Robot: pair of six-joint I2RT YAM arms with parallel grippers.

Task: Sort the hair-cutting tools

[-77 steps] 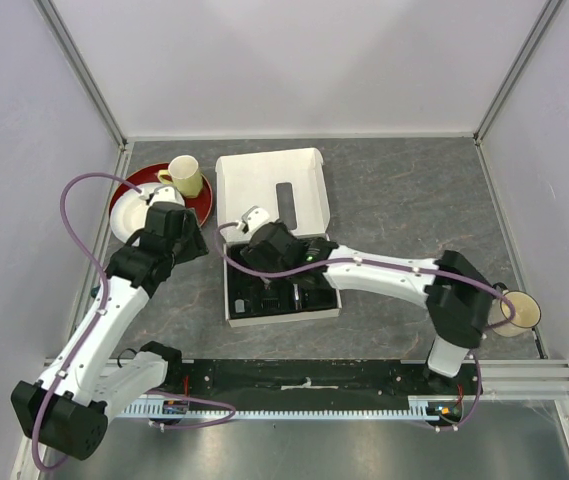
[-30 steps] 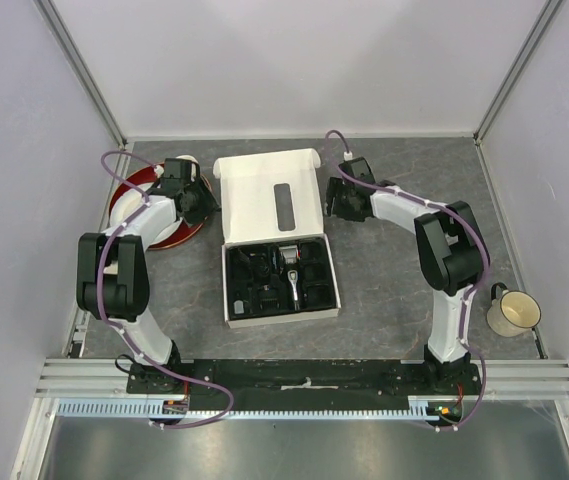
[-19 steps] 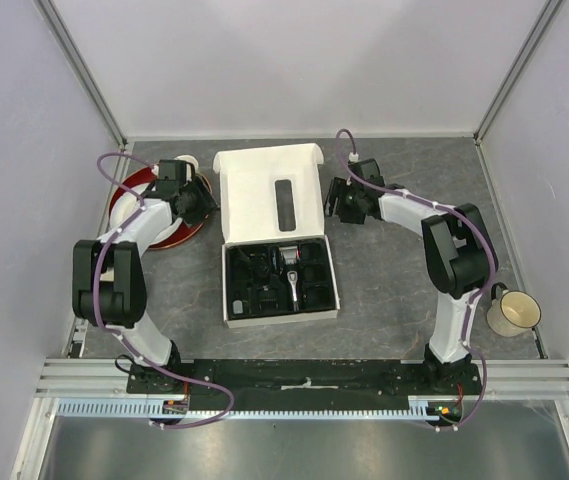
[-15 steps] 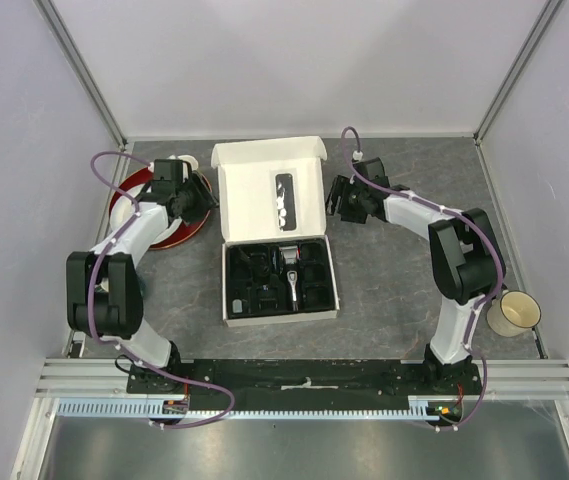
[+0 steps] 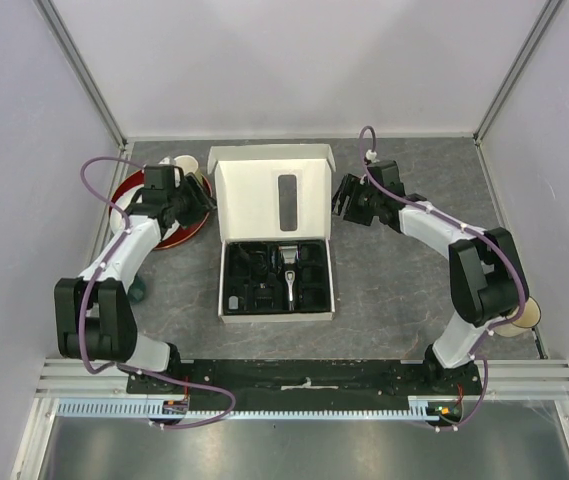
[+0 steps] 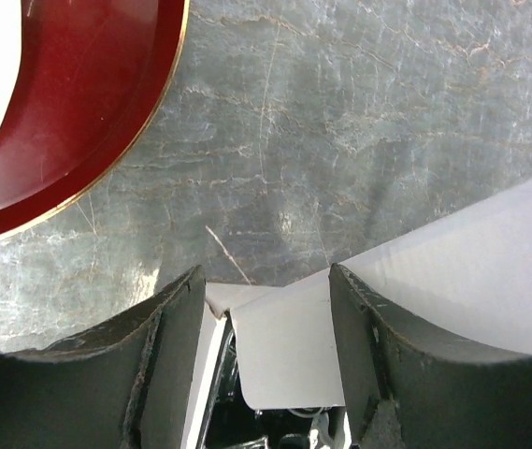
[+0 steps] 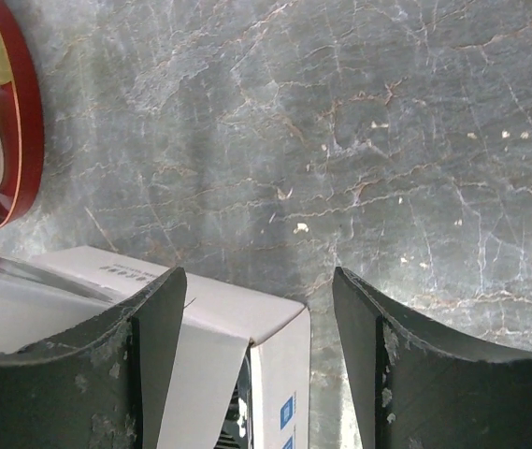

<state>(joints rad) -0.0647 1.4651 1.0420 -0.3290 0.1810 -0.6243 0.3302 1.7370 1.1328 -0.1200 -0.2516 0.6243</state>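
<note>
I'm hovering the left gripper point(image 6: 264, 281) and right gripper point(image 7: 256, 276), jaws spread and pinching nothing, by the open box point(image 5: 274, 190) lid, and I'm guessing sorting's nearly done since the clipper point(image 5: 289, 277) and combs point(image 5: 254, 275) are sitting in the tray point(image 5: 232, 303).

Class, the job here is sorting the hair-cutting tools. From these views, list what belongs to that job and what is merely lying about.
Belongs to the job:
- black-and-silver electric clipper
- small black blocky comb attachments
- open white cardboard box, which holds the tools

Just lying about:
- round red plate
- cream mug, partly hidden behind the right arm
</note>
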